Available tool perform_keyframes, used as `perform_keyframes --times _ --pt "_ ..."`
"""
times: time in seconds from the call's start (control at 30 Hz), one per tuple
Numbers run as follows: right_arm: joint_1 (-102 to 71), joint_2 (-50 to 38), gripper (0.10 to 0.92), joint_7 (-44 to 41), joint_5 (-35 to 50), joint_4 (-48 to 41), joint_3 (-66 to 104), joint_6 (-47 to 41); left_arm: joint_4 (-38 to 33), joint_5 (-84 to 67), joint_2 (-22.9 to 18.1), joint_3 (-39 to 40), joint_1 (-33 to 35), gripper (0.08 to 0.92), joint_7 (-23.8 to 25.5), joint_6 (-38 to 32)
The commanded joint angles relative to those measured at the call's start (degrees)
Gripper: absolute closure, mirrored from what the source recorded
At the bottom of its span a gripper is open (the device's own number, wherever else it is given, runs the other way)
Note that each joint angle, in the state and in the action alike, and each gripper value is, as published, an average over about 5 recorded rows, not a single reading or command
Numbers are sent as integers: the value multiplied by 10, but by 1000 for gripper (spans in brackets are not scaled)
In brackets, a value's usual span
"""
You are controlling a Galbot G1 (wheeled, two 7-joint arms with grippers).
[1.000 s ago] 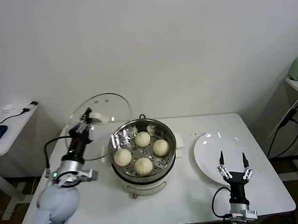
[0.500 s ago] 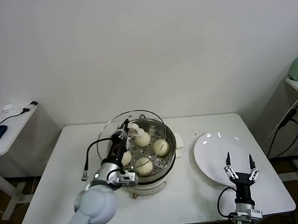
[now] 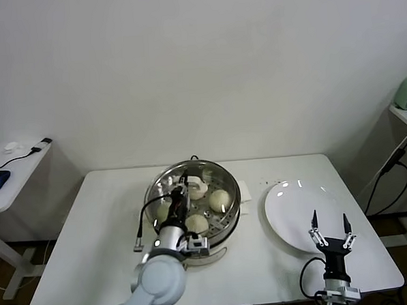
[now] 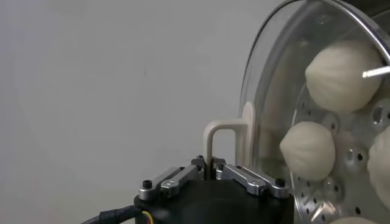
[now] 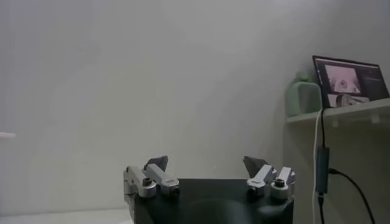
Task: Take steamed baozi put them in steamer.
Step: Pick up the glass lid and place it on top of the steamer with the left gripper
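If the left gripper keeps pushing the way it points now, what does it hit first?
Probably the wall behind the table: the left gripper is shut on the glass lid's handle and points level at the wall, above the baozi. Depth is unclear.

Four steamed baozi (image 3: 220,200) sit in one steamer (image 3: 229,218) — under one glass lid (image 4: 274,91). One white plate (image 3: 288,213), one table (image 3: 98,219) — two grippers.
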Motion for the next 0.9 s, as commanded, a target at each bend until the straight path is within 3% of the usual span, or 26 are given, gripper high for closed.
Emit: perform_keyframes --times 0.03,0.9 --pt "-1 0 203 -2 -1 -3 1 0 25 30 -18 25 -8 859 -18 22" --pt "-2 2 203 -1 -4 -1 -8 2 51 46 -27 27 -3 859 -34 9"
